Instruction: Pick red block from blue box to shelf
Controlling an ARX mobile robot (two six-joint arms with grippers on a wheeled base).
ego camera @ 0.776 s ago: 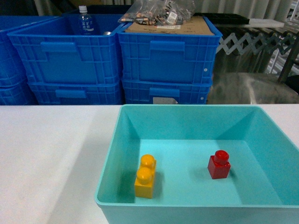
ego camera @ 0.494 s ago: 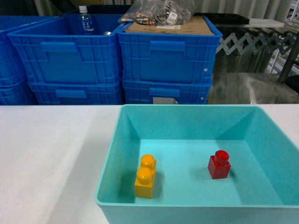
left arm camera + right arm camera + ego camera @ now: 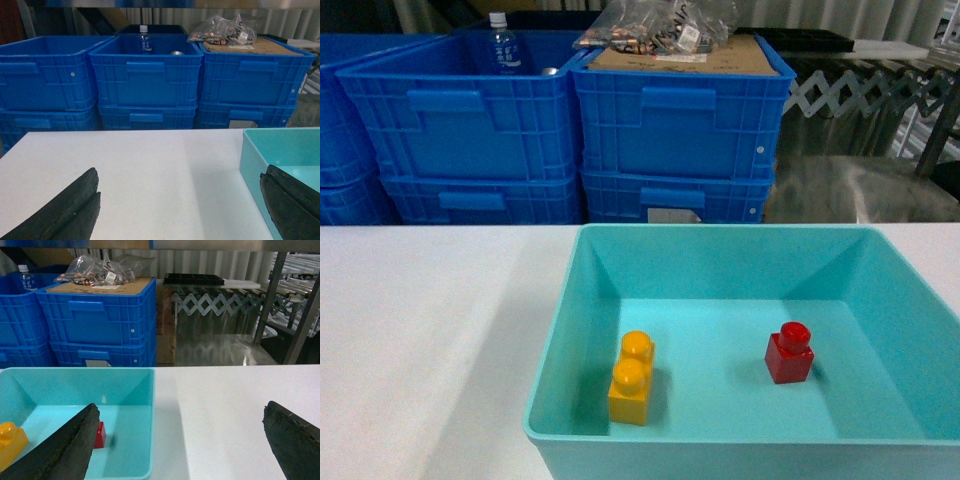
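The red block (image 3: 789, 353) stands upright on the floor of the blue box (image 3: 556, 360), right of centre. In the right wrist view the red block (image 3: 101, 435) shows partly behind my left finger. My right gripper (image 3: 181, 407) is open over the white table, just right of the blue box (image 3: 152, 420), holding nothing. My left gripper (image 3: 180, 172) is open over bare table left of the blue box (image 3: 250, 165). Neither gripper appears in the head view. Grey metal posts of the shelf (image 3: 305, 325) stand at the far right behind the table.
A yellow-orange two-stud brick (image 3: 631, 378) sits in the box's left half. Stacked dark blue crates (image 3: 670, 130) line the far side of the white table (image 3: 420, 330), one holding a bottle (image 3: 502, 45), one topped with cardboard and bags (image 3: 665, 25).
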